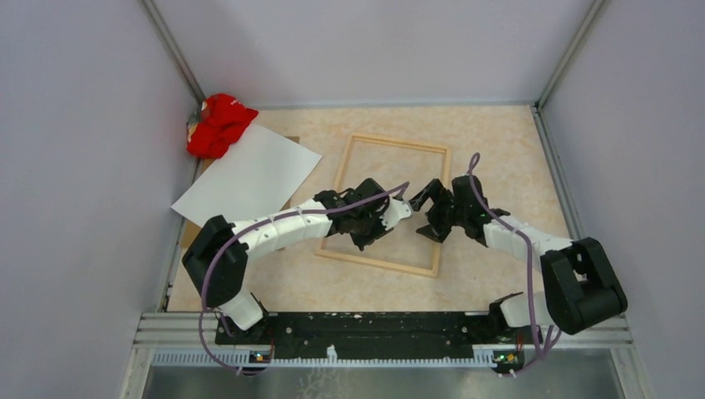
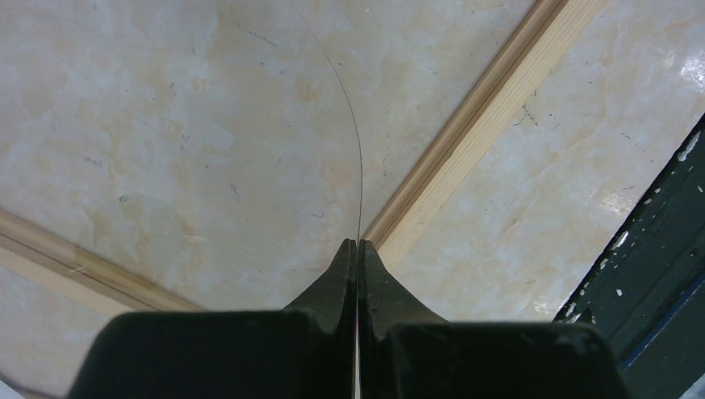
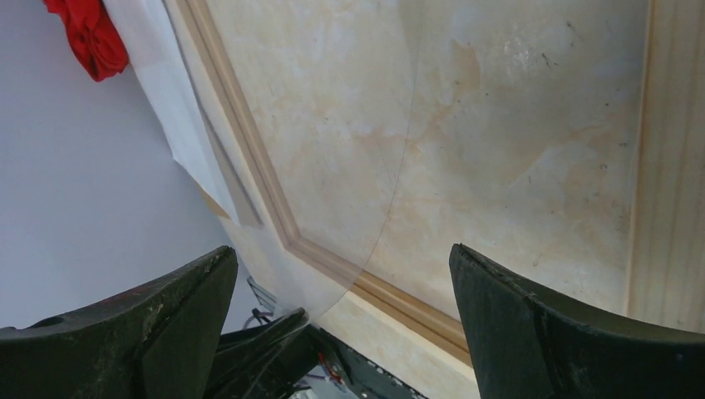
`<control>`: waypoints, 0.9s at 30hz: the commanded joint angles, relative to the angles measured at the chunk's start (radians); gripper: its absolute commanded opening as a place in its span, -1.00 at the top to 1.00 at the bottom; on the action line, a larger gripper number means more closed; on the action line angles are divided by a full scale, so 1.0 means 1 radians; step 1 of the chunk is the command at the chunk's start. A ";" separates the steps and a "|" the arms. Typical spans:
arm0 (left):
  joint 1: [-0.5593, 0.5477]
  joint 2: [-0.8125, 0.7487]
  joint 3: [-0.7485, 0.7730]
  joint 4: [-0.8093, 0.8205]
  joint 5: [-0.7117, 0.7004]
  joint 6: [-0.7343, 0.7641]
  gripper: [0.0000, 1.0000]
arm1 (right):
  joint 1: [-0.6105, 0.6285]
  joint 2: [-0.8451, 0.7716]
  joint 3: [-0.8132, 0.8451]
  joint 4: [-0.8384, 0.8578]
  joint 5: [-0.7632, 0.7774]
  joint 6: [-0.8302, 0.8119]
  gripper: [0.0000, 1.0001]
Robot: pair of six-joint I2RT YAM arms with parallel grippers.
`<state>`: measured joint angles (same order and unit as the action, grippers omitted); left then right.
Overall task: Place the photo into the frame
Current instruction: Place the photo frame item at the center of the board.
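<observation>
The light wood frame [image 1: 391,145] lies flat in the middle of the table, and its bars show in both wrist views [image 2: 482,108] [image 3: 249,141]. The photo [image 1: 249,179] lies white back up at the far left, apart from both grippers; its edge shows in the right wrist view [image 3: 158,83]. My left gripper [image 1: 363,239] [image 2: 358,245] is over the frame's near part, shut on a thin clear sheet [image 2: 360,183] that bows upward. My right gripper [image 1: 426,212] [image 3: 341,249] stands open beside it, with nothing between its fingers. The clear sheet [image 3: 332,166] hangs in front of it.
A brown backing board [image 1: 193,234] lies under the photo, its corner visible [image 3: 218,204]. A red cloth [image 1: 218,123] [image 3: 87,33] sits in the far left corner. Grey walls close three sides. The black base rail [image 2: 657,249] runs along the near edge.
</observation>
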<state>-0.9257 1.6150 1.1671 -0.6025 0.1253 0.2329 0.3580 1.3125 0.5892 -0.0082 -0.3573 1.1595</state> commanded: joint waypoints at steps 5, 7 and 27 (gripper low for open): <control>0.002 -0.068 0.050 -0.002 0.024 -0.073 1.00 | 0.074 0.175 0.090 0.075 0.033 0.026 -0.97; 0.007 -0.072 0.061 -0.010 0.037 -0.082 1.00 | 0.076 0.188 0.089 0.105 0.037 0.044 -0.97; 0.089 -0.028 0.218 -0.115 0.358 -0.141 -0.33 | 0.003 0.355 0.147 0.341 0.089 0.016 0.75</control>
<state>-0.8772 1.5829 1.2888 -0.6678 0.3489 0.1085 0.4004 1.6619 0.7216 0.2234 -0.2546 1.2320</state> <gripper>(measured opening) 0.374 0.245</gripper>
